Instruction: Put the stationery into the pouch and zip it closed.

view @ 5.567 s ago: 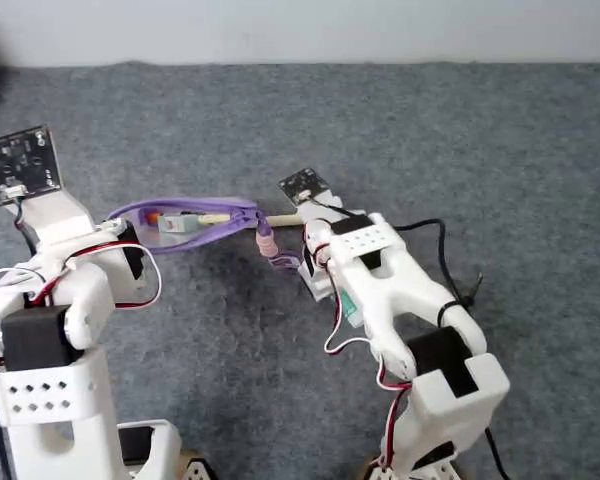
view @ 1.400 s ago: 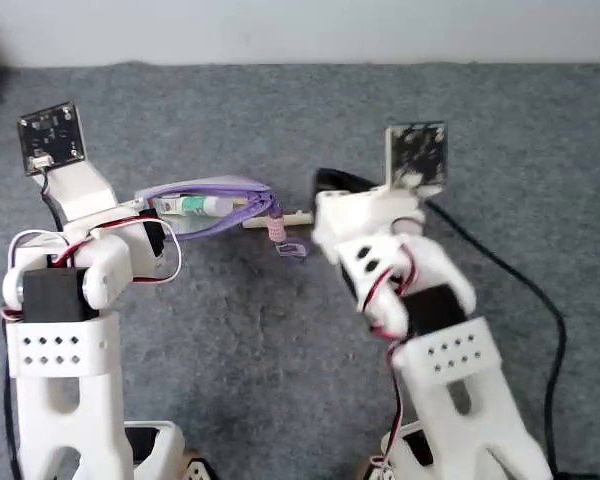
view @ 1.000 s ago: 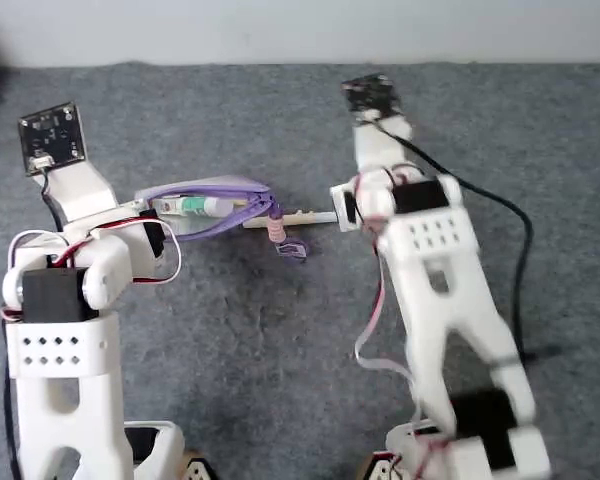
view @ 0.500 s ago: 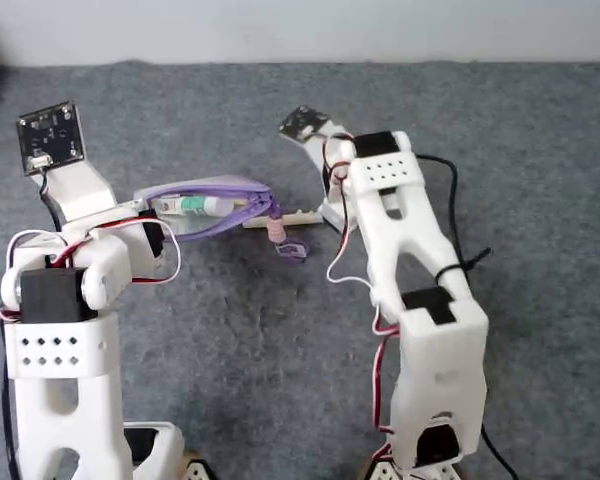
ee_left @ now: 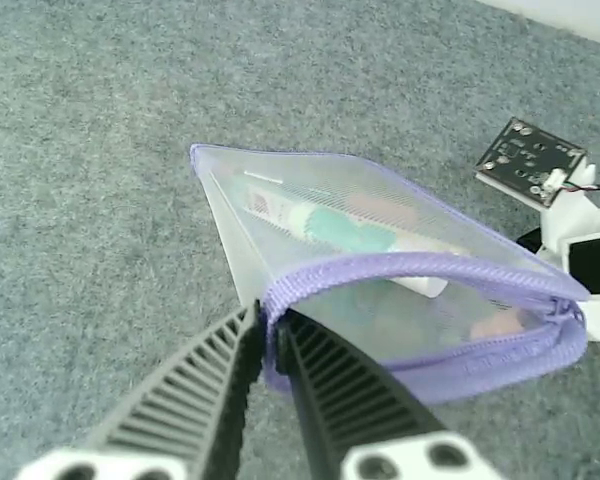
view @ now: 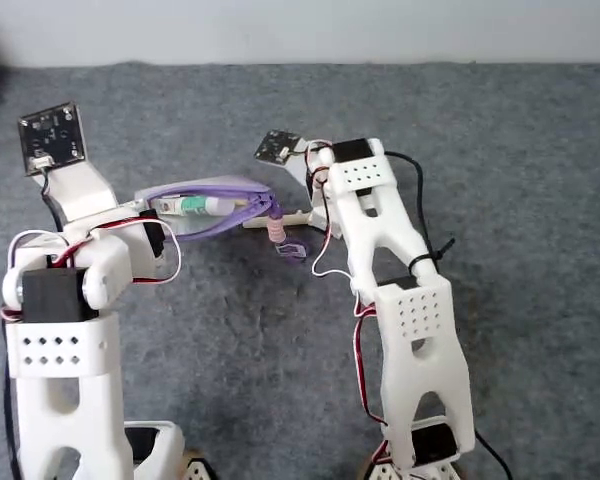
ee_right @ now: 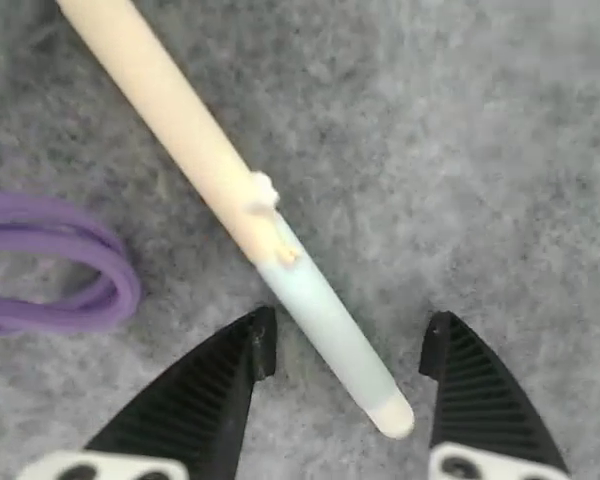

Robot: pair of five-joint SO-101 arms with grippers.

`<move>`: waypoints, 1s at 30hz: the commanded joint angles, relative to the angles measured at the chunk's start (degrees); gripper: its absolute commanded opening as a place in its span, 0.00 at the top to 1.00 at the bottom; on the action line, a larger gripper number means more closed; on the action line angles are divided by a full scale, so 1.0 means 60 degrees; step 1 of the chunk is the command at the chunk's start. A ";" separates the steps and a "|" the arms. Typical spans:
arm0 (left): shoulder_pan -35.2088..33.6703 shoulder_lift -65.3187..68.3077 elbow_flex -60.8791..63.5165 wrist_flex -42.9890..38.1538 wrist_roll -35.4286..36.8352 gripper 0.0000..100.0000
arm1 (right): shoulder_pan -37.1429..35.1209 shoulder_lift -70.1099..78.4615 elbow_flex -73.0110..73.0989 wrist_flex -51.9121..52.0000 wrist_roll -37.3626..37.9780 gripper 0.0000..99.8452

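On the grey felt table (view: pixel 500 150) the right gripper (ee_right: pixel 348 330) has swung back, its jaws now spread around the pen (ee_right: pixel 170 115) tip (far end at the pouch (ee_left: pixel 380 260) mouth), so closing on it looks next. The left gripper (ee_left: pixel 270 345) stays clamped on the pouch rim.

Gripping the rim of the pouch (ee_left: pixel 380 230) with the left claw (ee_left: pixel 268 322), jaws pressed flat together, with the left arm (view: pixel 65 300) folded at the elbow. Holding the right claw (ee_right: pixel 350 335) open and pointed downward, fingers well apart, with the right arm (view: pixel 400 300) stretched forward from its base.
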 commanded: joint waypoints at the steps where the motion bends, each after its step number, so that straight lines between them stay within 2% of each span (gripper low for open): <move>1: -0.0029 -0.0015 -0.0403 0.0029 -0.0044 0.99 | -0.0037 0.0081 -0.0454 0.0125 0.0088 0.83; 4: -0.0029 -0.0015 -0.0403 0.0029 -0.0059 0.99 | 0.0022 0.0095 -0.0454 0.0139 0.0088 0.99; 7: -0.0029 -0.0015 -0.0418 0.0029 -0.0059 0.99 | 0.0256 0.0081 -0.0469 0.0520 0.0073 0.95; 11: -0.0029 -0.0015 -0.0418 0.0029 -0.0059 0.99 | 0.0608 0.0066 -0.0469 0.1341 -0.0161 0.99; 15: -0.0029 -0.0015 -0.0418 0.0029 -0.0059 0.99 | 0.0989 -0.0344 -0.0469 0.2000 -0.0850 0.99; 22: 0.0029 -0.0015 -0.0418 0.0000 -0.0073 0.99 | 0.1692 -0.1018 -0.0469 0.3744 -0.1158 0.99; 30: 0.0029 0.0000 -0.0418 0.0000 -0.0073 0.99 | 0.2264 -0.1341 -0.0454 0.3949 -0.1114 0.97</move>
